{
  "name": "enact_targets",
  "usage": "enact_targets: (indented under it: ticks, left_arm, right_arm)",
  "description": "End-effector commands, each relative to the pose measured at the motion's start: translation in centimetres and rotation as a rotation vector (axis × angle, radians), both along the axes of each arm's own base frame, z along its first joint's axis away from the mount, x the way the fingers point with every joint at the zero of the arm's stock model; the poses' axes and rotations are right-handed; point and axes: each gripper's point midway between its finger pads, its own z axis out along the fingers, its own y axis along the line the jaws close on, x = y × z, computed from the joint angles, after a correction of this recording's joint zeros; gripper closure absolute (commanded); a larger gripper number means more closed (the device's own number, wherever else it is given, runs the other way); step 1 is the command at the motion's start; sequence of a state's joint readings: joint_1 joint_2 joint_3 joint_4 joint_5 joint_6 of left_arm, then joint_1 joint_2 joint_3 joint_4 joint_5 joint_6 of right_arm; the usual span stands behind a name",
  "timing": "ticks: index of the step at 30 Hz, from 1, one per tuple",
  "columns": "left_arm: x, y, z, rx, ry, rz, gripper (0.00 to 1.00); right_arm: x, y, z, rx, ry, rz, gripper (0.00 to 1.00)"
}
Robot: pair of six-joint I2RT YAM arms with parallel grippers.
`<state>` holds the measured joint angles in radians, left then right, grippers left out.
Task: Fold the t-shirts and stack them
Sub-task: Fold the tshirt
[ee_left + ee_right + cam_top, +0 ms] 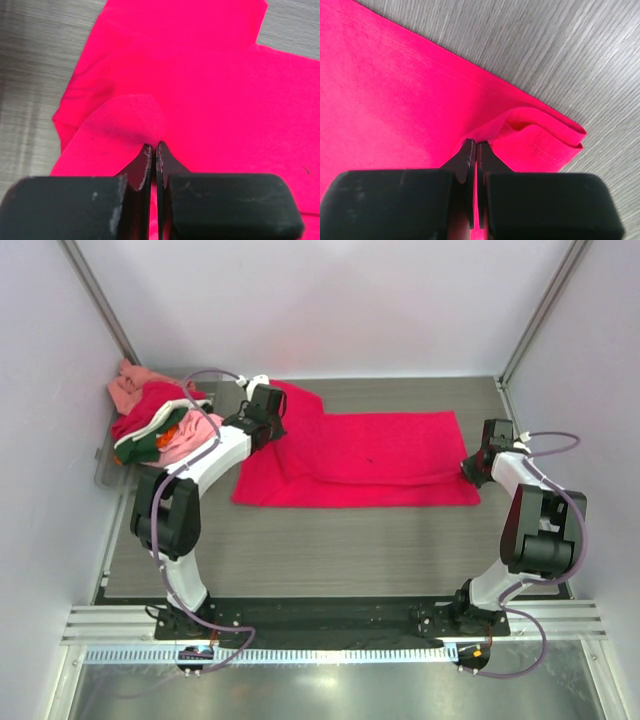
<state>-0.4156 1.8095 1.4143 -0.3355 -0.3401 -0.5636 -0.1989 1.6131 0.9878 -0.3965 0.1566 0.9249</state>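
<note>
Grey wood table [320, 550]. Red tee [390, 455] flat at centre, long axis left-right. Pinched at left end in left claw [154, 149], right hem in right claw [474, 146]. Other tees [155, 425] heaped upper left.

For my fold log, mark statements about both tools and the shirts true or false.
1. The left tool is shut on the crimson-red cloth t-shirt. True.
2. The right tool hangs open over bare table. False: it is shut on that shirt near a corner.
3. A heap of mixed-colour shirts lies at the far left. True.
4. The crimson shirt lies on that heap. False: it lies spread on the grey wood-grain table.
</note>
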Motion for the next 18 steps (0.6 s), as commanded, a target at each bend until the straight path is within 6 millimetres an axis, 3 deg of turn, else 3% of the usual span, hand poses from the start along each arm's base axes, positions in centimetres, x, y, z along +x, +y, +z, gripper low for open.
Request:
enact_targets:
  ticks: [1,7,10,11,12,13,14,16,18]
  left_arm:
    - [1.8,-0.3,1.3,0.011,-0.022,-0.008,1.00]
    - [2.8,-1.1,0.3,0.012,0.007,-0.025,0.97]
    - [2.4,-1.0,0.3,0.012,0.016,-0.024,0.49]
    - [2.2,-0.7,1.6,0.003,-0.008,-0.020,0.44]
    - [1.4,-0.4,1.2,0.008,0.002,-0.016,0.38]
    - [1.1,-0.2,1.8,0.002,-0.012,-0.014,0.29]
    - [0.7,0.0,2.3,0.001,-0.023,-0.011,0.25]
    - [-0.8,0.8,3.7,-0.005,-0.047,-0.008,0.20]
    - [-2.1,0.9,4.3,-0.029,-0.052,-0.013,0.18]
  right_arm:
    - [2.0,-0.7,1.7,-0.036,-0.066,-0.026,0.99]
    - [2.3,-0.6,1.8,-0.050,-0.066,-0.012,0.99]
    - [2.1,-0.5,2.2,-0.063,-0.063,0.005,0.63]
    - [1.7,-0.7,2.2,-0.075,-0.055,0.004,0.51]
    - [1.3,-0.9,3.3,-0.093,-0.077,-0.004,0.48]
    - [0.9,-1.1,3.7,-0.105,-0.088,-0.013,0.45]
    - [0.4,-1.3,4.4,-0.121,-0.102,-0.018,0.39]
    - [-1.0,-1.6,6.0,-0.160,-0.141,-0.026,0.36]
    - [-2.6,-1.6,6.1,-0.182,-0.138,-0.020,0.36]
